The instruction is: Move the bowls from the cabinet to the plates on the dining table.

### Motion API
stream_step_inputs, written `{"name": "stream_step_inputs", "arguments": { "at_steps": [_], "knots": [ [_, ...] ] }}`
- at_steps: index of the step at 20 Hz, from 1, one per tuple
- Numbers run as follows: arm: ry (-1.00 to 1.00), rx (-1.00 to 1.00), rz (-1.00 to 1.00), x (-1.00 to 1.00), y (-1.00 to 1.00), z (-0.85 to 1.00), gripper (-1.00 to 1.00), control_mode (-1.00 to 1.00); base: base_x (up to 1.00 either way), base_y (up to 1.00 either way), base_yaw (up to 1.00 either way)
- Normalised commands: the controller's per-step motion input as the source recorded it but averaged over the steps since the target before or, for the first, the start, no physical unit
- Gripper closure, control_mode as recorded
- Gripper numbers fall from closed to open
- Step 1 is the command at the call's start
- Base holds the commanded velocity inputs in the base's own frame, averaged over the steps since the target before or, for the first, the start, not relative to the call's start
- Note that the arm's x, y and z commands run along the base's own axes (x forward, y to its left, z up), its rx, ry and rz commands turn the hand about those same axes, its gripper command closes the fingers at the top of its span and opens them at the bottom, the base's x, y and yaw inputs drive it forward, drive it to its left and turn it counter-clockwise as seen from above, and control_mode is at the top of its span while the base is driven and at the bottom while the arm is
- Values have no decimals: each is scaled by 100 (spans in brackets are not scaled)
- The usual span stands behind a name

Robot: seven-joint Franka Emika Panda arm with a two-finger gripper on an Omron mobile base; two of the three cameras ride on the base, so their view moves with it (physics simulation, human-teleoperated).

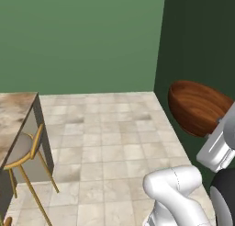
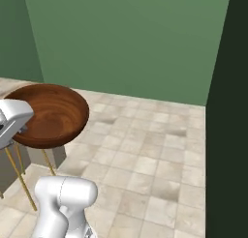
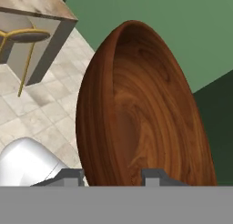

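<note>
My gripper [image 3: 113, 175] is shut on the rim of the smaller reddish-brown bowl [image 3: 145, 109], which stands on edge in the hand view. The bowl [image 1: 197, 105] hangs in the air over the tiled floor at the right of the left base view, tilted, with the white hand just below it. From the right base view the bowl [image 2: 48, 113] sits at the left with the gripper [image 2: 22, 128] at its near rim. An end of the dining table [image 1: 13, 110] with its stone top [image 3: 41, 7] lies to the left. The cabinet and the plates are out of view.
A yellow-framed stool [image 1: 23, 149] stands against the table's end, also seen as the stool [image 3: 22, 35] in the hand view. Green walls close the room ahead, and a dark green wall [image 1: 197, 36] runs along the right. Beige floor tiles [image 2: 145, 150] spread between them.
</note>
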Motion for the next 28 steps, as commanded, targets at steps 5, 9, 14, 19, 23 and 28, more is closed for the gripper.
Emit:
{"name": "stream_step_inputs", "arguments": {
  "at_steps": [5, 9, 14, 19, 23, 28],
  "knots": [
    [0, 0, 0, 0, 0, 0, 100, 100, 100, 0, 12],
    [0, 0, 0, 0, 0, 0, 100, 100, 100, 0, 14],
    [0, 0, 0, 0, 0, 0, 100, 100, 71, 7, 37],
    [0, 0, 0, 0, 0, 0, 100, 100, 3, 3, 54],
    [0, 0, 0, 0, 0, 0, 100, 100, 1, 2, 61],
    [0, 0, 0, 0, 0, 0, 100, 100, 0, 2, 64]
  ]
}}
